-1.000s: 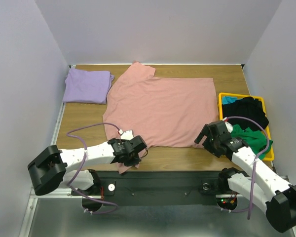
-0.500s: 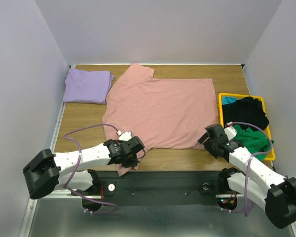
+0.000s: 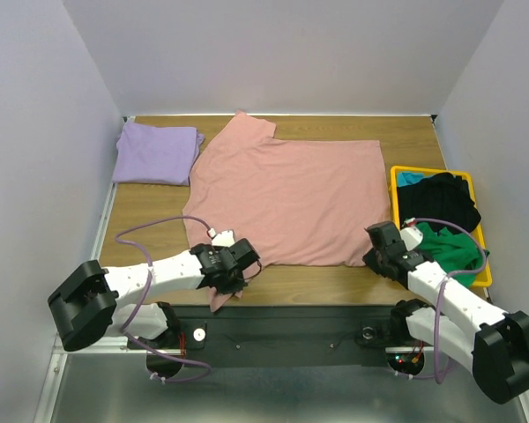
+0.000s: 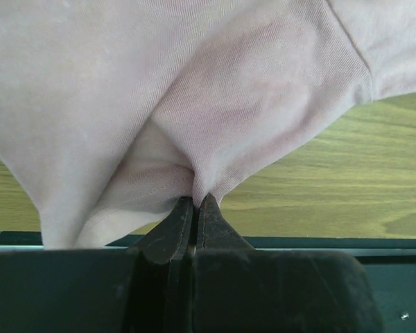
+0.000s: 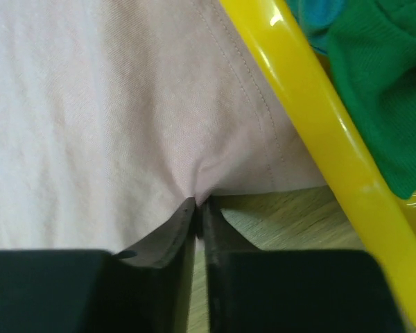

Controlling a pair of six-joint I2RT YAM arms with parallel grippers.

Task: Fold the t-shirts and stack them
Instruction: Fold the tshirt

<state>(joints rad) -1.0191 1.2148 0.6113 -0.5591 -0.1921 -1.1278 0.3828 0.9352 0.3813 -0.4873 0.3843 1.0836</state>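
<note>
**Right hand clamps the shirt corner**

The right hand (image 5: 196, 202), spread wide a second ago, has sunk toward the desk (image 3: 150, 211) and pinched its fingers together on the pink shirt's (image 3: 282, 198) near right corner, just beside the bin (image 5: 312, 118).

The left arm (image 3: 159, 278) lies low along the near edge of the table (image 3: 326, 282), reaching from the near-left side toward the middle. The left gripper (image 4: 196, 201) has its jaws pressed together on a bunched fold of the pink t-shirt (image 3: 291, 198). The right arm (image 3: 450, 295) stretches inward from the near-right corner, wrist low. The right gripper (image 5: 196, 205) pinches the same shirt's hem, jaws tight together.
</note>
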